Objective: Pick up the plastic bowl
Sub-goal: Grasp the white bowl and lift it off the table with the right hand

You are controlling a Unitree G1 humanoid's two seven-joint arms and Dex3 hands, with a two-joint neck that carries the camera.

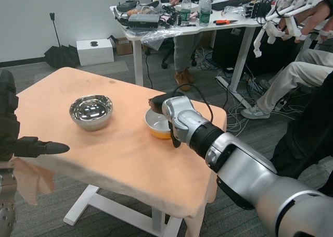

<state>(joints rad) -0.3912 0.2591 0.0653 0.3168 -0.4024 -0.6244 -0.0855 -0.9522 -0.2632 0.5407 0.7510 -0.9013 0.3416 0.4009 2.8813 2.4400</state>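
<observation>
The plastic bowl point(157, 126), orange-yellow outside and white inside, sits on the peach-covered table point(119, 159) right of the middle. My right hand point(158, 100) has reached across from the lower right, and its black fingers lie at the bowl's far rim. The silver wrist covers the bowl's right side and most of the hand. A black part point(175, 137) hangs down by the near right rim, so the grip itself is hidden. My left hand point(37, 147) waits at the table's left edge with its fingers stretched out, holding nothing.
A shiny steel bowl point(91, 111) stands left of the plastic bowl, about a bowl's width away. Behind is a cluttered white desk point(156, 31) with bottles. People sit at the back and right, and one leg point(291, 78) is near the table's right corner.
</observation>
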